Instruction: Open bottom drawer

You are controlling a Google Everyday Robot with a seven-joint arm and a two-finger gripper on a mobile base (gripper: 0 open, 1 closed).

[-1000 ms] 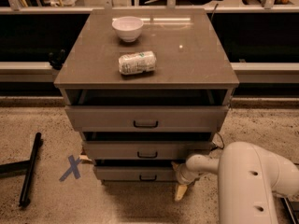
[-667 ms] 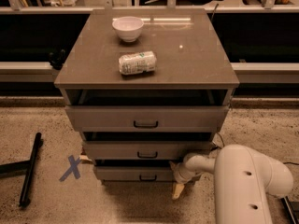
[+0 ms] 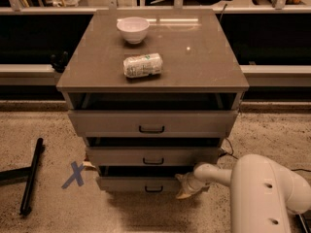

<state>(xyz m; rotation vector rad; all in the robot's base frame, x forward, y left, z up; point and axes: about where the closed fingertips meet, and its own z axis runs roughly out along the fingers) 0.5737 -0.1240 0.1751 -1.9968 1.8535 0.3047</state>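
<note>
The bottom drawer (image 3: 129, 183) is the lowest and narrowest of three grey-brown drawer fronts, with a small black bar handle (image 3: 154, 189) at its centre. It stands slightly out, with a dark gap above it. My gripper (image 3: 185, 188) is low at the drawer's right end, right of the handle and close against the front's right edge. My white arm (image 3: 265, 193) reaches in from the lower right. The middle drawer (image 3: 121, 157) and the top drawer (image 3: 107, 123) sit above, each also a little out.
On the cabinet top (image 3: 199, 62) stand a white bowl (image 3: 133, 29) and a lying white can (image 3: 142, 64). A black bar (image 3: 30, 176) and a blue tape X (image 3: 74, 174) lie on the speckled floor at left. A cable (image 3: 228, 152) runs at right.
My gripper and forearm have shifted a little down, closer to the bottom drawer's right end. The bottom drawer has come out a little further; the other drawers, bowl and can look unmoved.
</note>
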